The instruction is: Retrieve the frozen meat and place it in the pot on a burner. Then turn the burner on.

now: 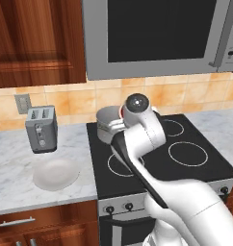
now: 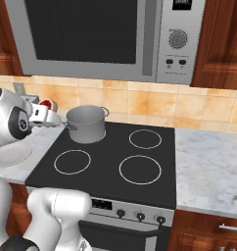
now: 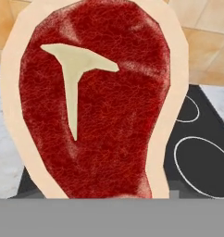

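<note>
— In front of the pot [image 2: 86, 123], on its handle side, what is that red spot?

— That is the frozen meat [image 2: 46, 105], a steak with a red centre and a pale tan rim. It hangs in the air well above the height of the pot's rim, over the front left part of the black stovetop [image 2: 115, 162]. In the hand view it sits right before the camera [image 3: 93, 99], with a pale T-shaped bone mark in the red.

— Is the gripper [image 2: 48, 116] holding it?

— The white end of the arm reaches right up to the steak, but the fingertips are hidden, so I cannot tell how the jaws stand.

— And the pot itself?

— Plain grey metal, no lid, upright on the burner at the back of the stove, on the side nearest the steak. Its short handle points toward the meat. The other three burner rings [image 2: 140, 169] are bare.

— What lies farther out from the pot?

— A row of dark knobs [image 2: 140, 215] runs along the stove's front edge. Above the pot hangs a steel microwave [image 2: 101, 34] with a dark door. Beyond the steak, on the counter, stand a grey two-slot toaster [image 1: 41, 129] against the tan tiled wall and a round white plate [image 1: 56, 174] in front of it. A wooden cabinet [image 1: 36, 41] hangs above the toaster.
</note>
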